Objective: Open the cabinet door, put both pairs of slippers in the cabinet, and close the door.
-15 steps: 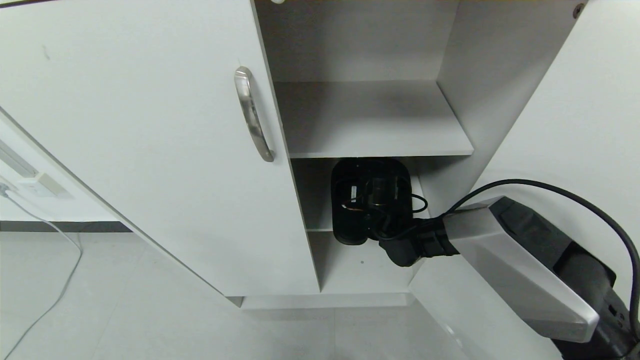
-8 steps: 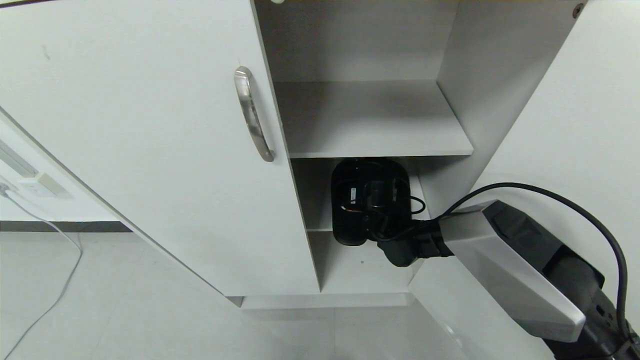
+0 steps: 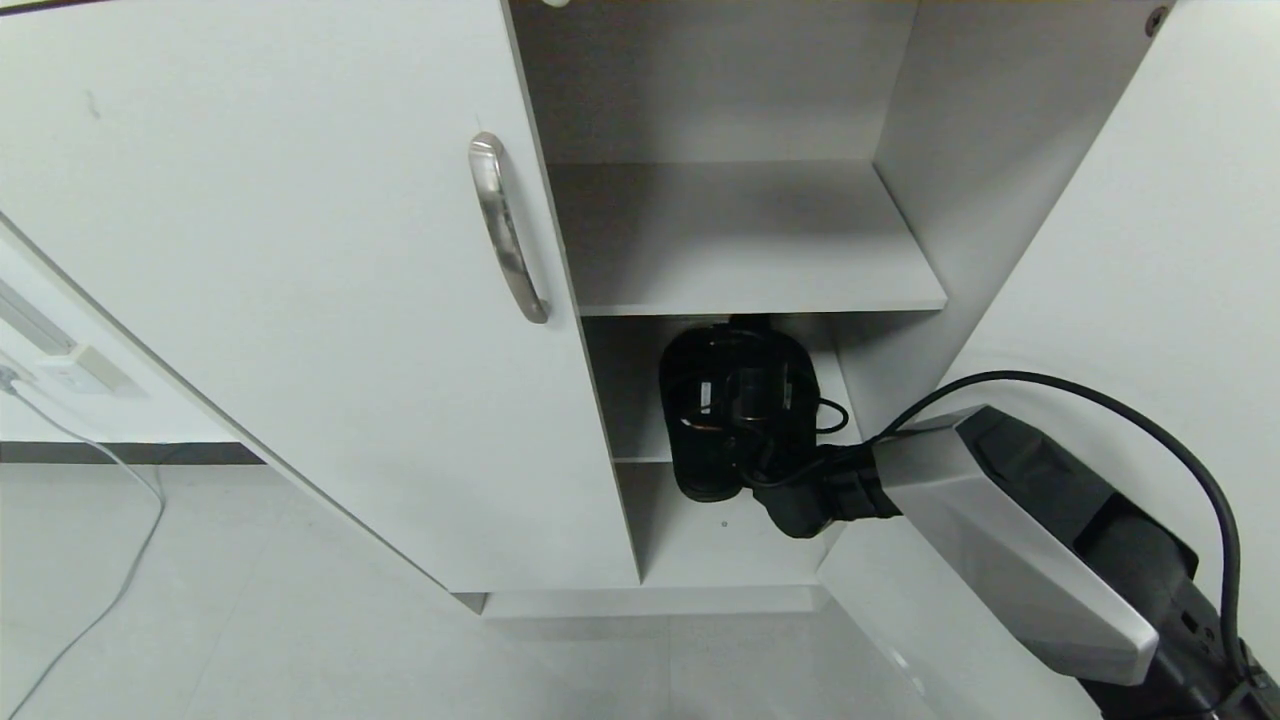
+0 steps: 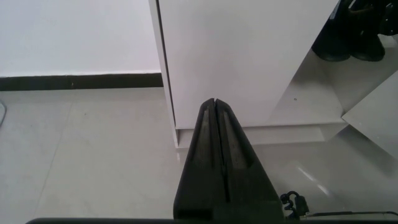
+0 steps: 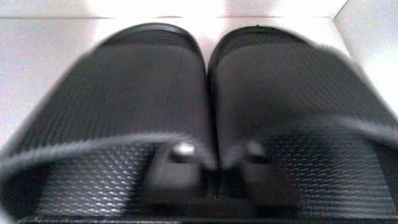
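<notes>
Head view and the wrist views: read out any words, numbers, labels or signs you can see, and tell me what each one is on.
No text can be read.
No print shows on the cabinet door, the shelf or the black slippers in the right hand.
The small pale patch above the slippers is too small to read.

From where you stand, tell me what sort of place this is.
Probably an indoor entryway or storage corner: a white shelved cabinet on a tiled floor, a wall socket with a cable, and black slippers in the cabinet.
</notes>
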Motion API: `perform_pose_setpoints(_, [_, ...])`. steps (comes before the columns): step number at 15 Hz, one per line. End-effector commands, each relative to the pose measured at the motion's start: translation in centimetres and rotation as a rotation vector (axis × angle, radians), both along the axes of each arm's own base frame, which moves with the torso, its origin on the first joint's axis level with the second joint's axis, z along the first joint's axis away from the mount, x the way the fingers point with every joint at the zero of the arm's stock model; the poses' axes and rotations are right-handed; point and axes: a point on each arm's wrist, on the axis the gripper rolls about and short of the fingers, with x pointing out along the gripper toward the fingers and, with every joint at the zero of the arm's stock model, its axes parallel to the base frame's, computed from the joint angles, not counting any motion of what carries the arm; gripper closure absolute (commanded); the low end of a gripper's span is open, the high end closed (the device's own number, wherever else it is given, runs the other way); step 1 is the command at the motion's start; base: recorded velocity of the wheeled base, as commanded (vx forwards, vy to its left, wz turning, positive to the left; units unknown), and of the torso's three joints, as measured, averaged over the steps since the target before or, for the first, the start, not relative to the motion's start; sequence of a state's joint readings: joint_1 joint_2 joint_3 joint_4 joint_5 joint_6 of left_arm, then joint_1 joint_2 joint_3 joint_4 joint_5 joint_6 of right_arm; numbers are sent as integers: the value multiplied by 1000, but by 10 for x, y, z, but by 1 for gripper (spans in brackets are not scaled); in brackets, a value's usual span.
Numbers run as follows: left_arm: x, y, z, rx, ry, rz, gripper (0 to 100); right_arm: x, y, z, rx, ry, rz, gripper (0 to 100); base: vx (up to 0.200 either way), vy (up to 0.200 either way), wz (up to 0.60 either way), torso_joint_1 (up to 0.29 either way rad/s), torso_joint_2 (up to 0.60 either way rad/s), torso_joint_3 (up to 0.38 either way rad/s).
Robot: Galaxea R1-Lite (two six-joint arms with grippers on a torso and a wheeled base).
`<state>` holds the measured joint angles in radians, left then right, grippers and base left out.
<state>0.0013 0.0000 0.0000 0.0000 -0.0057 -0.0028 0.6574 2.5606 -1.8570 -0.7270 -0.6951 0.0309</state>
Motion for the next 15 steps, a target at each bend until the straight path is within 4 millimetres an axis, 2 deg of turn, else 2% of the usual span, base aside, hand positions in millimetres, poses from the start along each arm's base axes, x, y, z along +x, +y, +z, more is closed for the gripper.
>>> perform_pose_setpoints(1, [0, 0, 0, 0, 2, 0, 100, -1, 0, -2, -5, 6, -2, 0, 0, 0, 0, 0, 0, 0])
perform_pose_setpoints(4, [0, 0, 0, 0, 2, 0, 100, -11, -3, -4, -15, 20, -39, 0, 0, 0, 0, 0, 0, 0])
perform_pose_setpoints(7, [0, 0, 0, 3, 2, 0, 100, -36, -8, 1, -10, 14, -19, 0, 0, 0, 0, 0, 0, 0])
perform_pose_setpoints(10, [0, 0, 0, 6, 2, 0, 100, -84, -19, 9, -18, 21, 30, 0, 0, 0, 0, 0, 0, 0])
perform_pose_setpoints(12, [0, 0, 0, 4, 2, 0, 100, -112, -27, 6, -35, 38, 61, 0, 0, 0, 0, 0, 0, 0])
perform_pose_setpoints(13, [0, 0, 0, 6, 2, 0, 100, -124, -32, 3, -36, 39, 73, 0, 0, 0, 0, 0, 0, 0])
perform_pose_setpoints(15, [0, 0, 0, 4, 2, -2, 100, -132, -34, -1, -33, 32, 87, 0, 0, 0, 0, 0, 0, 0])
